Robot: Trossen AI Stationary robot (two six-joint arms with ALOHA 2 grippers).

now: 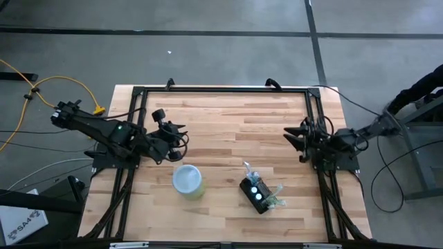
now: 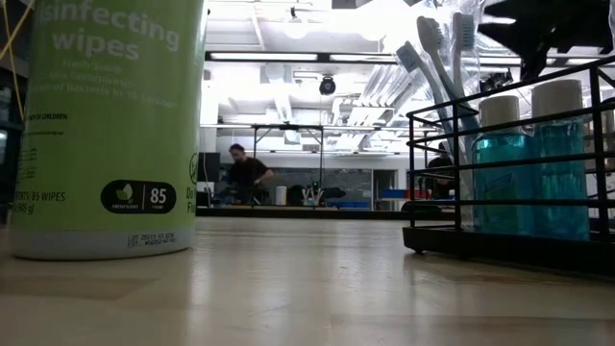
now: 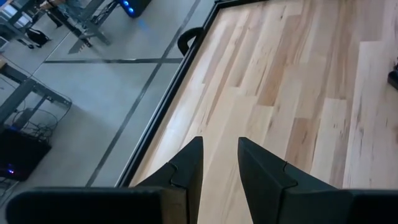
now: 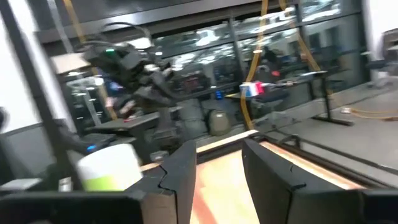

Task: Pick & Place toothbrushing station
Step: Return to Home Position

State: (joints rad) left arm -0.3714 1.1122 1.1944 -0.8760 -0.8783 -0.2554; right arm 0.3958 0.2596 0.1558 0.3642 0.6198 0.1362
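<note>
The toothbrushing station (image 1: 255,194) is a small black rack standing on the table near its front, right of centre. In the low view (image 2: 509,235) it holds two blue bottles and upright toothbrushes. My left gripper (image 1: 181,131) hovers open and empty over the table's left part, as the left wrist view (image 3: 219,158) shows. My right gripper (image 1: 289,137) hovers open and empty at the table's right, as the right wrist view (image 4: 219,163) shows. Neither is at the station.
A green canister of disinfecting wipes with a pale lid (image 1: 187,180) stands on the table left of the station; it fills the left of the low view (image 2: 106,125). A black frame (image 1: 221,90) runs along the table's edges. A person (image 2: 245,173) is far behind.
</note>
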